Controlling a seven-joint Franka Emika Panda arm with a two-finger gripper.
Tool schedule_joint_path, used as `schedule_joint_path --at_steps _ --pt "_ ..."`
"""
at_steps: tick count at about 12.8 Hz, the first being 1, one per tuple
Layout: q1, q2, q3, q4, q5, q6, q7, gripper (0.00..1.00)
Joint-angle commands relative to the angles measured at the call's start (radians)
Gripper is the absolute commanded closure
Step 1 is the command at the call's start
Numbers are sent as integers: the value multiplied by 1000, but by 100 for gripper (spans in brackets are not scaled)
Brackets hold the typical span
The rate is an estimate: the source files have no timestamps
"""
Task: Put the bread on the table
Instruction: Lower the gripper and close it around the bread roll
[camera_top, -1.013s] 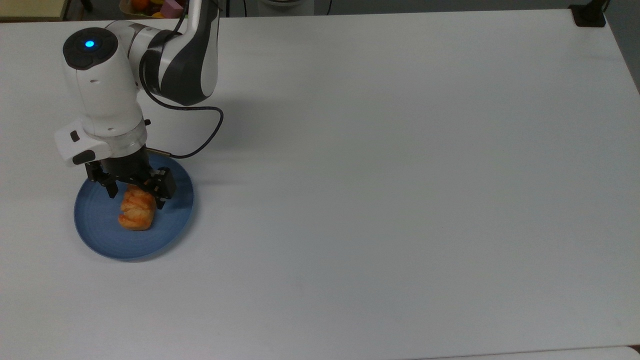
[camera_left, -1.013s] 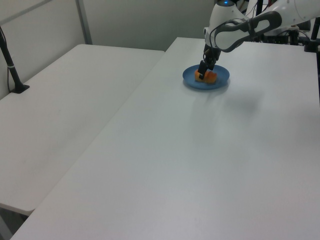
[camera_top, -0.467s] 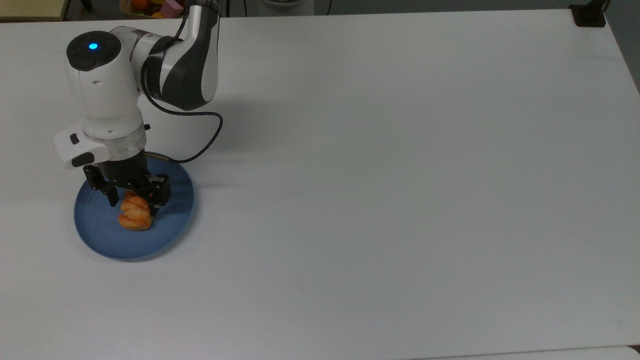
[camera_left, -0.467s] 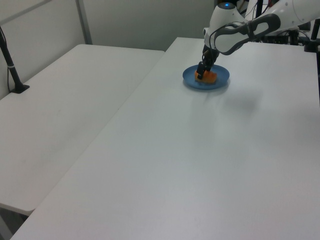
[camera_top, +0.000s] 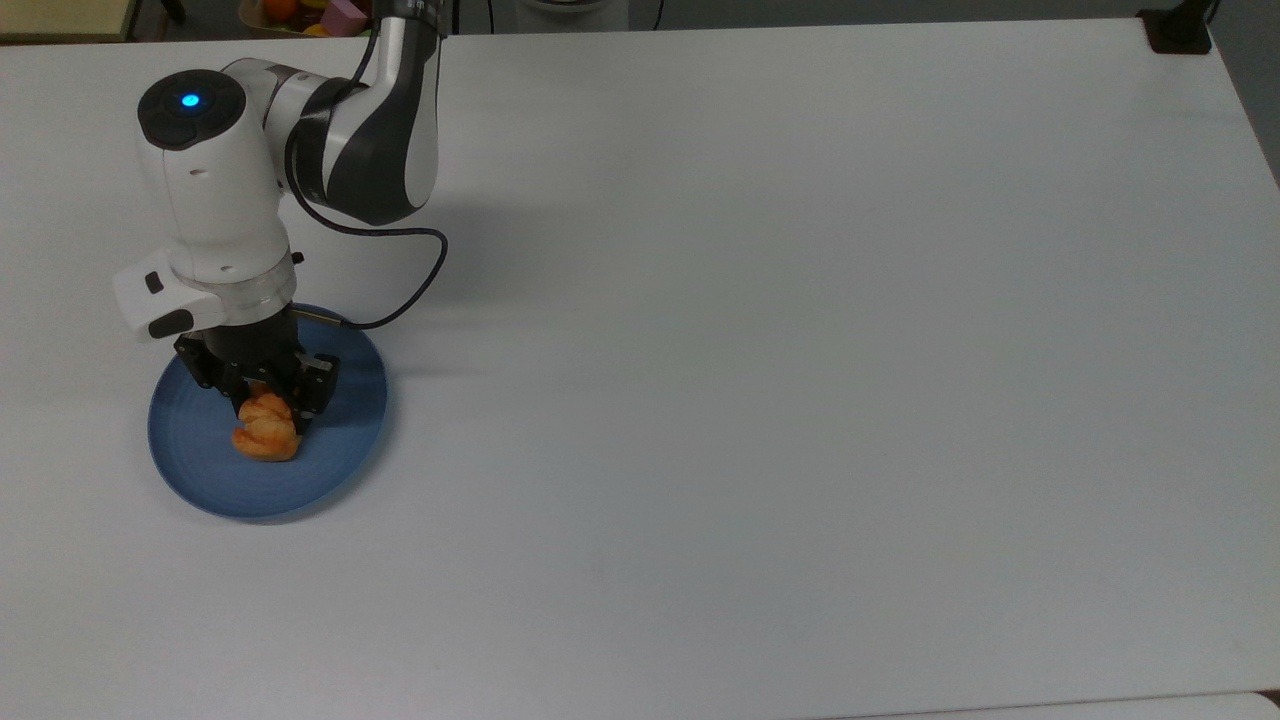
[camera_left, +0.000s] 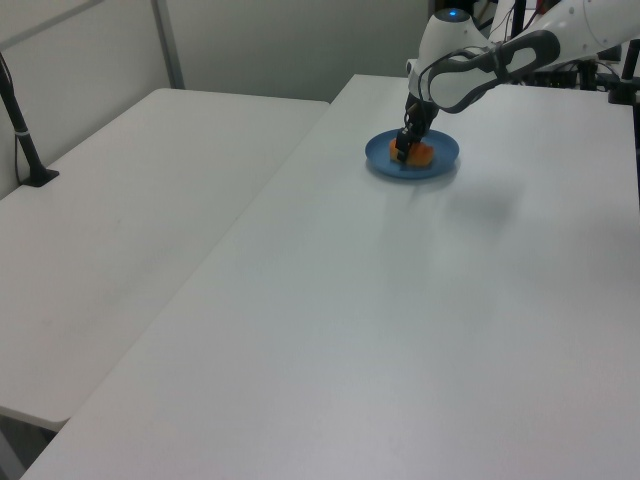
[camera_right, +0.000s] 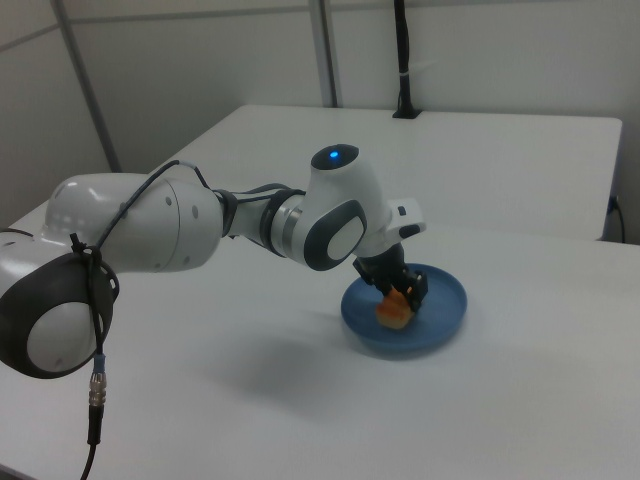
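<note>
The top view looks steeply down on the table (camera_top: 800, 350), plate (camera_top: 340, 455) at its left. The left view faces along the table from afar; the right view sits near, behind the arm (camera_right: 150, 230). All 3 share the plate.

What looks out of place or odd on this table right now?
Nothing stands out. The bread sits whole on the blue plate, with the hand around its upper end. The table shows no crumbs or spills.
</note>
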Motion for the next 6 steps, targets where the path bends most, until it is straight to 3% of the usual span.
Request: schedule_joint_path --at_steps 1,6 --pt "6 -26 -3 -14 -5 5 9 57" --pt "8 -89 -3 -19 -5 -53 9 60"
